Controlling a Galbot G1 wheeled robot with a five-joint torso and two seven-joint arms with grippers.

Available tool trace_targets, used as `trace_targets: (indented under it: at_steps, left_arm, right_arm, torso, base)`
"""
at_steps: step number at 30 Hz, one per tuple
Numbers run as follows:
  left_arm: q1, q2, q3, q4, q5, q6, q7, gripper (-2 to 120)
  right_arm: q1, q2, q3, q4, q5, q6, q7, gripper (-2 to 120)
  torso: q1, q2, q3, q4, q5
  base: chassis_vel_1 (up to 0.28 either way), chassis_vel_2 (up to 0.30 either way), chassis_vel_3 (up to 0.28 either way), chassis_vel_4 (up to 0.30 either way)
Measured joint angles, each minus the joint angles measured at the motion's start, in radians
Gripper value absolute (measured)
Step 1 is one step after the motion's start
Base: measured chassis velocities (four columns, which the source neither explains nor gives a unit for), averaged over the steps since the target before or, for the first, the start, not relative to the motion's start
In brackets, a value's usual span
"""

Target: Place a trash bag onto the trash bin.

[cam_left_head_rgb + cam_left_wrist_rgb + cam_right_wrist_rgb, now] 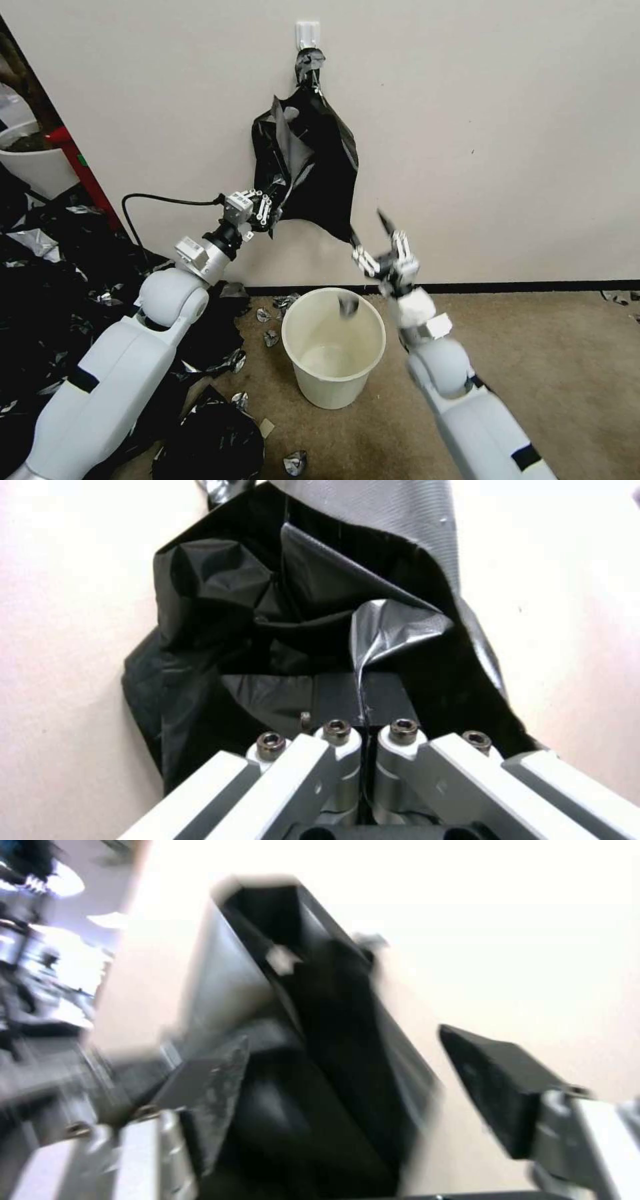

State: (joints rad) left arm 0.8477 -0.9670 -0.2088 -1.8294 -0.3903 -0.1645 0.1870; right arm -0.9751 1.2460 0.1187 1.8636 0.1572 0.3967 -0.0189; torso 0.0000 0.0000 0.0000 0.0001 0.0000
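While the trash bag [313,160] hangs from a white wall hook [307,32] at twelve o'clock, your trash bin [333,363] stands on the carpet directly below. Your left gripper [275,212] is clenched on the bag's lower left edge; your right gripper [372,235], released, sits at its bottom corner.

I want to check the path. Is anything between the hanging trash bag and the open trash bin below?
Nothing visible blocks it. The trash bag hangs from a wall hook, gripped by the left hand; the trash bin stands open below, right hand above its rim.
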Motion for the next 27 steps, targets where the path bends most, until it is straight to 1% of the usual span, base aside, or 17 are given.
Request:
trace_targets:
  at_steps: [1, 3, 5, 6, 7, 8, 9, 10, 13, 16, 22, 23, 24, 25, 27]
  left_arm:
    - [0.0, 0.0, 0.0, 0.0, 0.0, 0.0, 0.0, 0]
    - [0.008, -0.009, -0.001, -0.007, 0.0, -0.001, -0.001, 0]
    - [0.014, -0.014, -0.003, -0.011, 0.001, -0.002, -0.001, 0]
    - [0.014, -0.014, -0.003, -0.011, 0.001, -0.002, -0.001, 0]
    - [0.019, -0.018, -0.005, -0.015, 0.001, -0.002, -0.002, 0]
    - [0.022, -0.022, -0.006, -0.017, 0.001, -0.003, -0.002, 0]
    - [0.022, -0.022, -0.006, -0.017, 0.001, -0.003, -0.002, 0]
    - [0.025, -0.024, -0.007, -0.02, 0.002, -0.004, -0.002, 0]
    - [0.027, -0.028, -0.009, -0.023, 0.002, -0.004, -0.003, 0]
    - [0.032, -0.035, -0.011, -0.027, 0.003, -0.005, -0.003, 0]
    - [0.034, -0.037, -0.018, -0.035, 0.003, -0.005, -0.003, 0]
    - [0.033, -0.037, -0.019, -0.035, 0.003, -0.006, -0.004, 0]
    - [0.033, -0.037, -0.021, -0.036, 0.002, -0.006, -0.004, 0]
    - [0.033, -0.037, -0.021, -0.036, 0.002, -0.006, -0.004, 0]
    - [0.033, -0.037, -0.025, -0.038, 0.001, -0.006, -0.004, 0]
  right_arm:
    - [0.0, 0.0, 0.0, 0.0, 0.0, 0.0, 0.0, 80]
    - [0.081, -0.026, -0.069, 0.008, 0.041, -0.02, -0.014, 91]
    - [0.137, -0.034, -0.118, -0.001, 0.068, -0.033, -0.017, 96]
    - [0.137, -0.034, -0.118, -0.001, 0.068, -0.033, -0.017, 96]
    - [0.191, -0.034, -0.162, -0.027, 0.083, -0.037, -0.018, 100]
    - [0.234, -0.031, -0.195, -0.055, 0.088, -0.041, -0.017, 100]
    - [0.234, -0.031, -0.195, -0.055, 0.088, -0.041, -0.017, 100]
    - [0.267, -0.025, -0.213, -0.077, 0.088, -0.048, -0.009, 100]
    - [0.308, -0.012, -0.23, -0.105, 0.089, -0.068, 0.014, 100]
    - [0.345, 0.012, -0.234, -0.128, 0.089, -0.136, 0.076, 100]
    - [0.347, 0.012, -0.222, -0.134, 0.09, -0.163, 0.089, 99]
    - [0.346, 0.011, -0.218, -0.136, 0.09, -0.163, 0.089, 95]
    - [0.346, 0.011, -0.214, -0.139, 0.089, -0.164, 0.089, 89]
    - [0.346, 0.011, -0.214, -0.139, 0.089, -0.164, 0.089, 89]
    - [0.344, 0.012, -0.205, -0.141, 0.082, -0.164, 0.089, 80]
  torso:
    - [0.0, 0.0, 0.0, 0.0, 0.0]
    - [0.0, 0.0, 0.0, -0.0002, 0.0]
    - [0.0, 0.0, 0.0, -0.0002, -0.0001]
    - [0.0, 0.0, 0.0, -0.0002, -0.0001]
    - [0.0, 0.0, 0.0, 0.0, -0.0001]
    - [0.0, 0.0, 0.0, 0.0, -0.0001]
    - [0.0, 0.0, 0.0, 0.0, -0.0001]
    - [0.0, 0.0, 0.0, 0.0001, -0.0001]
    - [0.0, 0.0, 0.0, 0.0, -0.0001]
    - [0.0, 0.0, 0.0, 0.0, -0.0002]
    - [0.0, 0.0, 0.0, -0.0002, -0.0001]
    - [0.0, 0.0, 0.0, -0.0003, 0.0]
    - [0.0, 0.0, 0.0, -0.0002, 0.0]
    - [0.0, 0.0, 0.0, -0.0002, 0.0]
    - [0.0, 0.0, 0.0, -0.0002, -0.0001]
  base:
    - [0.0, 0.0, 0.0, 0.0]
    - [0.0, 0.0, 0.0, 0.0]
    - [0.0, 0.0, 0.0, 0.0]
    - [0.0, 0.0, 0.0, 0.0]
    - [0.0, 0.0, 0.0, 0.0]
    - [0.0, 0.0, 0.0, 0.0]
    - [0.0, 0.0, 0.0, 0.0]
    - [0.0, 0.0, 0.0, 0.0]
    - [0.0, 0.0, 0.0, 0.0]
    - [0.0, 0.0, 0.0, 0.0]
    - [0.0, 0.0, 0.0, 0.0]
    - [0.0, 0.0, 0.0, 0.0]
    - [0.0, 0.0, 0.0, 0.0]
    - [0.0, 0.0, 0.0, 0.0]
    - [0.0, 0.0, 0.0, 0.0]
